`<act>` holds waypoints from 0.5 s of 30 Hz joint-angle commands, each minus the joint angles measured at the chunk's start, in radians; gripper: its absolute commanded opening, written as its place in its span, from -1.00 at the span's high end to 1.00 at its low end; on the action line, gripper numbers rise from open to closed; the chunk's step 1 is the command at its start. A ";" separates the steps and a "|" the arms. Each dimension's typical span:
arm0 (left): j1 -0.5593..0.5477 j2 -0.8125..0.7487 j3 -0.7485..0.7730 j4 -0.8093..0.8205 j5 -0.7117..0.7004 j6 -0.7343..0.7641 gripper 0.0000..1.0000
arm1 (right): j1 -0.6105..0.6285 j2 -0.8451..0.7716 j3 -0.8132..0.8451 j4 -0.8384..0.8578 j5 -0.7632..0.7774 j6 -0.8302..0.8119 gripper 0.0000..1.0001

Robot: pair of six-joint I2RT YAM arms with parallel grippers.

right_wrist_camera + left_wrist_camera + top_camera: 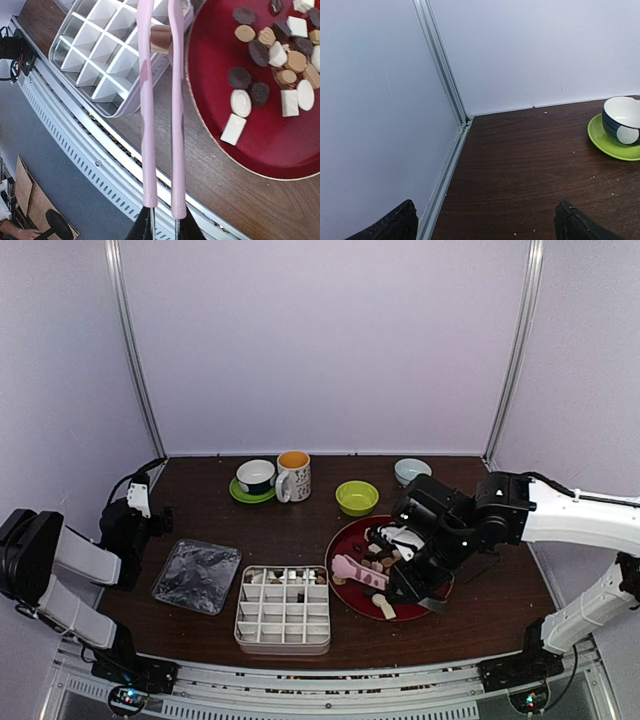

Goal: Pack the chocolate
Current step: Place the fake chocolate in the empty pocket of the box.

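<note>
my right claw (164, 227) is clamped on the pink tongs (175, 125), pressing the two arms close together and nearly parallel. well ahead of the claw, a shiny tan piece (160, 39) looks pinched between the arms. it hangs over the edge of the white divided tray (95, 55), on the side facing the red plate (210, 135). i can't tell which compartment is under it.

the rest of the chocolate (270, 75) lies loose on the plate, to the right of the tongs and apart from them. there are dark rounds, tan rounds, and cream squares and ovals, none of them touching the claw. from the top camera the plate sits just right of the tray, and a few pieces lie in the tray's far row of cells.

my left claw (485, 225) is spread wide with nothing between the fingers. it hangs over bare table (520, 165) near the far left corner, well apart from tray and plate. a dark cup (622, 120) on a green saucer (605, 142) stands to its right.
</note>
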 commanded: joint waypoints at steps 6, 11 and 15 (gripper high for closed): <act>0.010 0.000 0.017 0.026 -0.005 -0.001 -0.96 | 0.047 0.074 0.036 0.100 -0.041 -0.031 0.69; 0.010 -0.001 0.016 0.026 -0.005 -0.001 -0.96 | 0.046 0.112 0.044 0.127 -0.041 -0.043 0.69; 0.009 -0.002 0.016 0.025 -0.006 -0.001 -0.96 | 0.046 0.138 0.058 0.128 -0.034 -0.054 0.68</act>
